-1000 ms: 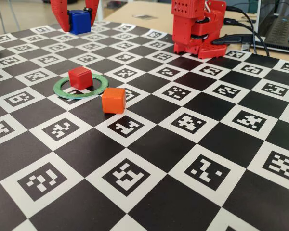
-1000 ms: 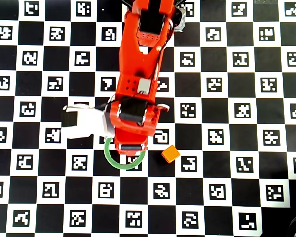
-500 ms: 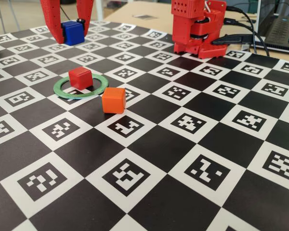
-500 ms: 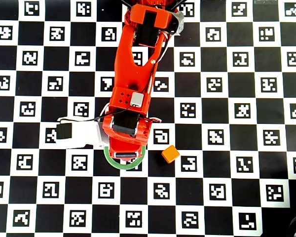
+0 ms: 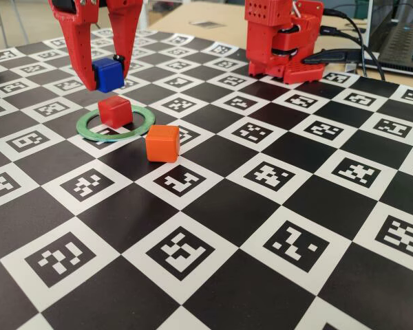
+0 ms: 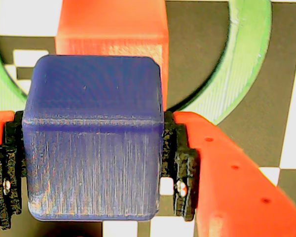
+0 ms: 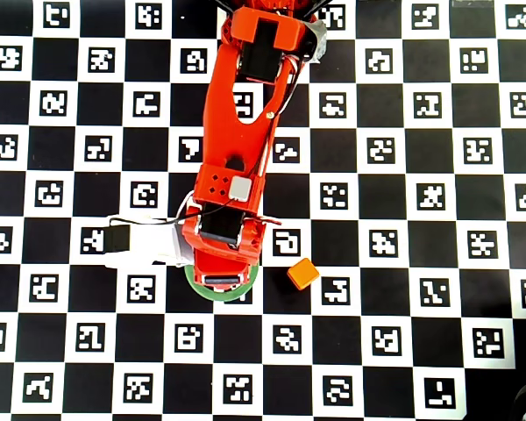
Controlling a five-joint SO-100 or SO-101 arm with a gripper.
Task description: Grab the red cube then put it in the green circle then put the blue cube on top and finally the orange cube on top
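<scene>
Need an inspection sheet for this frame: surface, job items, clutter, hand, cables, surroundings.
Surface: checkerboard mat with printed markers, flat.
Red cube: sits inside the green circle, toward its far side in the fixed view.
Blue cube: clamped in the hand, held above and just behind the red cube; not resting on it.
Orange cube: on the mat outside the green circle, to its right in the fixed view.
Clutter: nothing seen.
Hand: both fingers pressed on the blue cube's sides in the wrist view.
Cables: black leads behind the arm base.
Surroundings: laptop at far right, wooden tabletop beyond the mat.
</scene>
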